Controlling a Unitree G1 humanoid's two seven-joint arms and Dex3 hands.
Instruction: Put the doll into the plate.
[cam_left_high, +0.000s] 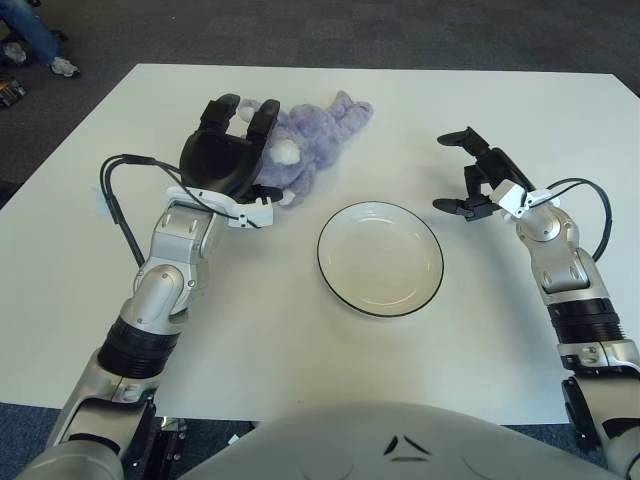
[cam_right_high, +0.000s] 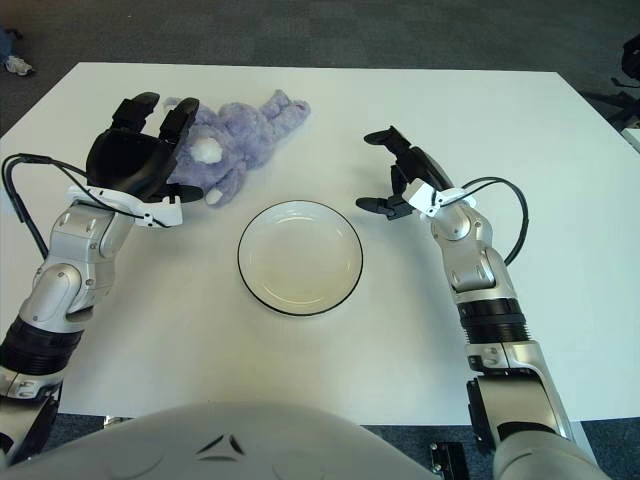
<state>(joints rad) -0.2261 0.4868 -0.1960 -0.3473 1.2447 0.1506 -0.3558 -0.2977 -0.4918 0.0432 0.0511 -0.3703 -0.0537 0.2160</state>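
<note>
1. The purple doll (cam_left_high: 305, 140) lies on the white counter (cam_left_high: 90, 250), up and to the left of the plate (cam_left_high: 380, 258) and apart from it.
2. The left hand (cam_left_high: 225, 155) sits over the doll's left side, fingers (cam_left_high: 262, 118) spread across it, not clenched.
3. The right hand (cam_left_high: 478, 180) shows right of the plate, fingers released, holding nothing.

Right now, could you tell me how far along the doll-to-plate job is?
Nothing is finished: the white plate holds nothing. The purple plush doll lies on the table beyond it. In hand: the left hand is over the doll's near-left end, fingers open, no grasp yet. The right hand shows open, right of the plate. Left: grasp, carry, release.
</note>
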